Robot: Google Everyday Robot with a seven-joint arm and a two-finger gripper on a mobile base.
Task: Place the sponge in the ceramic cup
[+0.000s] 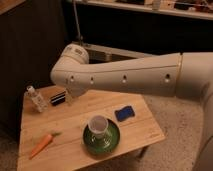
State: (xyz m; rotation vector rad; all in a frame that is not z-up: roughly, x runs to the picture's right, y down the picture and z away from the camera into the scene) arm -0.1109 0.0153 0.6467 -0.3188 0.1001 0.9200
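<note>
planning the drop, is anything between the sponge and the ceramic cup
Nothing visible stands between the sponge and the ceramic cup, which sits on the green plate. The gripper hangs back left by the black bar.

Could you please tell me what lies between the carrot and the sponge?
The green plate with the cup on it, seen in the camera view. The gripper hangs back-left beside the black bar.
</note>
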